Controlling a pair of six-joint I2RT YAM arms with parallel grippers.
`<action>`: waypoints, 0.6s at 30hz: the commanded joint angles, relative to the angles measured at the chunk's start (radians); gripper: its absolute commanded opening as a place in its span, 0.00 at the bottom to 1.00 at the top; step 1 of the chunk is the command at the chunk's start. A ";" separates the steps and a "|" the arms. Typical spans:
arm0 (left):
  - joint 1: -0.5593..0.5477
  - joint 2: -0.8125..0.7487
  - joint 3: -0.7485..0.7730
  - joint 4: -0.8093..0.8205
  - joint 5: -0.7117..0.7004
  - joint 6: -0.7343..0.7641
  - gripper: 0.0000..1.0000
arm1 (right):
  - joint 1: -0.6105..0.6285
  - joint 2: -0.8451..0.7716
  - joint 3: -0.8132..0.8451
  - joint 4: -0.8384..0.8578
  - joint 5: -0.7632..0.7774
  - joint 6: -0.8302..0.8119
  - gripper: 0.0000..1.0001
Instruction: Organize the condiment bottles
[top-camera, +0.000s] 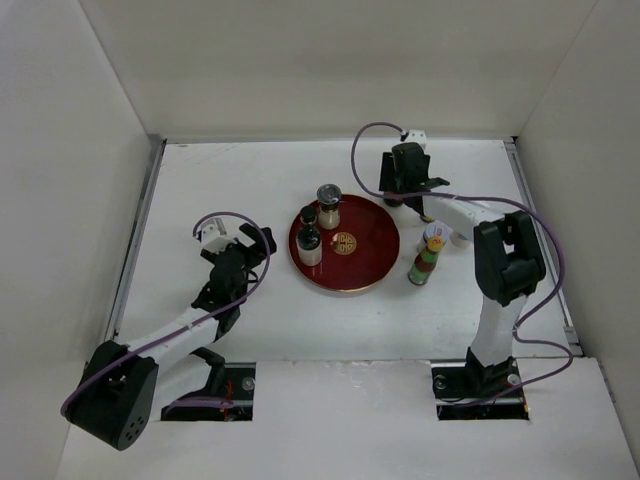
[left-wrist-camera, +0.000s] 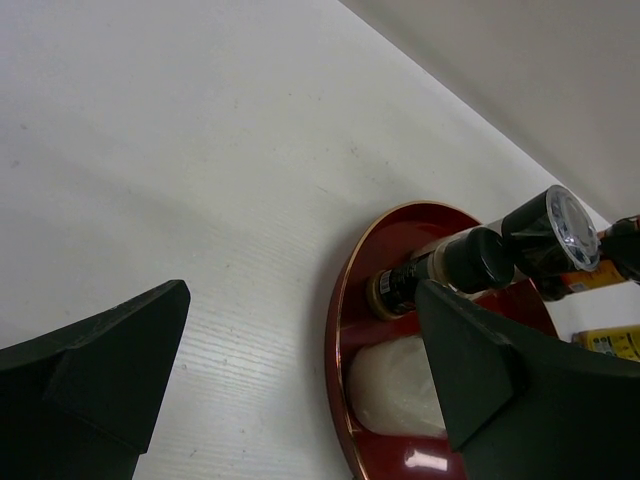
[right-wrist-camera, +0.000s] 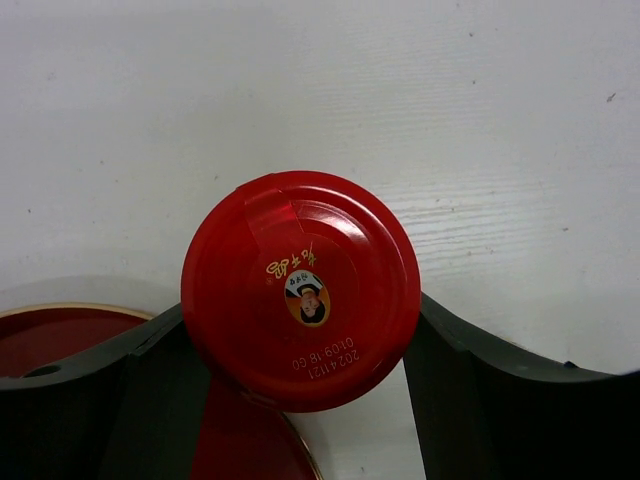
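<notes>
My right gripper (right-wrist-camera: 300, 320) is clamped on the jar (right-wrist-camera: 300, 288). In the right wrist view its red lid fills the gap and a finger (right-wrist-camera: 105, 390) presses in from each side just under it. From the top camera the jar (top-camera: 393, 200) sits at the far right edge of the tray (top-camera: 365, 262); whether it rests on the table or is lifted, I cannot tell. The wrist view shows a slice of the tray's rim (right-wrist-camera: 60, 312) beside it.

My left gripper (top-camera: 228, 262) hangs over bare table (top-camera: 200, 190) left of the tray, jaws wide apart, nothing between them. Its camera looks past both fingers (left-wrist-camera: 100, 370) toward the tray's rim (left-wrist-camera: 335, 330).

On the tray's left half stand three bottles close together: the shaker (top-camera: 328, 203) farthest back, a dark bottle (top-camera: 308, 217) just beside it, and a white bottle (top-camera: 311, 248) with a dark cap nearest me. The left wrist view picks up the same three: shaker (left-wrist-camera: 555, 228), dark bottle (left-wrist-camera: 440, 270), white body (left-wrist-camera: 395, 385).

Off the tray, near its right side, a pale bottle (top-camera: 435, 236) and a green bottle (top-camera: 423, 266) stand on the table just beside each other, under my right forearm.
</notes>
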 joint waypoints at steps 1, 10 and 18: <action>0.009 0.008 -0.006 0.049 0.014 -0.011 1.00 | 0.024 -0.141 -0.006 0.232 0.037 -0.049 0.62; 0.014 0.006 -0.008 0.055 0.028 -0.011 1.00 | 0.142 -0.273 -0.128 0.305 0.014 -0.081 0.63; 0.014 0.011 -0.005 0.055 0.029 -0.011 1.00 | 0.229 -0.250 -0.171 0.354 -0.010 -0.055 0.64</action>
